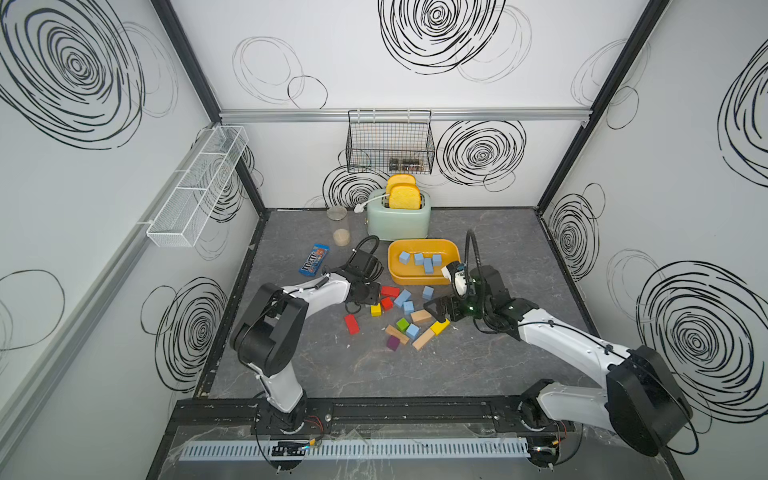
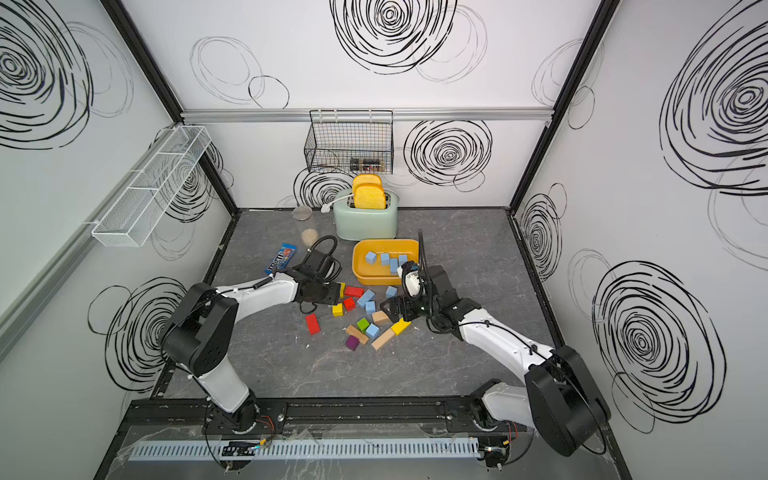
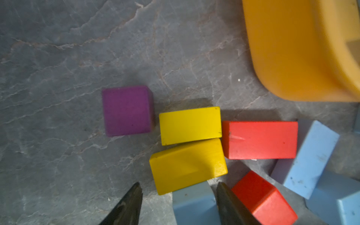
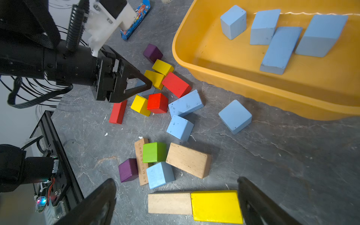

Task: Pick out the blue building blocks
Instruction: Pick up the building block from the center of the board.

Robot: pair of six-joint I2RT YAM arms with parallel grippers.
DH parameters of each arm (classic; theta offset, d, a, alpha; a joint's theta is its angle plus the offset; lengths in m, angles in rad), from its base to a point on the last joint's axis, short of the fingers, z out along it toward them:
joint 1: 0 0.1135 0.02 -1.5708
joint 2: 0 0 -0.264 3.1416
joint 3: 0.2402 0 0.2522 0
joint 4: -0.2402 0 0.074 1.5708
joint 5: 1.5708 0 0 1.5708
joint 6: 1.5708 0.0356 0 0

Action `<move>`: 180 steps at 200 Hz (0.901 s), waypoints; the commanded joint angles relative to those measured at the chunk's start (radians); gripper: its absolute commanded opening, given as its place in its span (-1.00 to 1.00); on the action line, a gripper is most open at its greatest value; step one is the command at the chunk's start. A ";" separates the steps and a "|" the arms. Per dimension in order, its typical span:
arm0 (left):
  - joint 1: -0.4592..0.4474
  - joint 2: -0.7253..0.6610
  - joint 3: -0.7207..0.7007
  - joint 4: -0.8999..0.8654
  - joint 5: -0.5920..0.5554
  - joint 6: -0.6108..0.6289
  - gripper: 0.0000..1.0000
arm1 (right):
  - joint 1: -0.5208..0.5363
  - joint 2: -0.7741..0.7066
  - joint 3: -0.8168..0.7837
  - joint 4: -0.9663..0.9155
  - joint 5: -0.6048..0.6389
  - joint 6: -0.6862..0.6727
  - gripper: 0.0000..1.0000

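Right now the left gripper [image 3: 178, 185] has its fingers [image 3: 126, 206] partly spread around a small matte light-blue building block [image 3: 191, 202], not yet clamped. One finger looks to be against the block's side, while the other stands apart from it across bare worktop [image 3: 58, 155]. That lopsided contact is the first risk, I judge: the block may slide or twist as the gap shuts.

Just ahead of the fingertips a yellow oblong wooden block [image 3: 187, 165] sits tilted, its edge seemingly resting on the blue one (lift, and it will likely tumble or ride along). Just outside the touching finger a red wooden cube [image 3: 263, 196] crowds in and could be nudged.

Farther ahead lie a second yellow block [image 3: 190, 125], a red oblong brick [image 3: 260, 139] and a purple cube [image 3: 127, 111]. Beyond them is the yellow plastic tray [image 3: 292, 48], which in the right wrist view holds four blue blocks [image 4: 280, 49]. Four more blue ones [image 4: 180, 127] lie loose, well outside the left fingers.

The right gripper [image 4: 176, 180], spread wide and empty, hovers over a plain-wood block [image 4: 169, 203]. In a top view its arm [image 1: 552, 332] stands close by the tray's near corner, so a carry to the tray could clip it.
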 commanded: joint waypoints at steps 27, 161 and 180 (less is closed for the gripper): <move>-0.021 0.013 0.015 -0.039 -0.007 0.008 0.28 | -0.006 0.006 0.020 0.006 -0.014 -0.014 0.95; -0.024 0.057 0.017 -0.037 -0.012 0.006 0.13 | -0.015 -0.002 0.016 0.003 -0.014 -0.013 0.95; -0.022 0.054 0.015 -0.034 -0.016 0.006 0.12 | -0.017 -0.001 0.016 0.006 -0.017 -0.011 0.95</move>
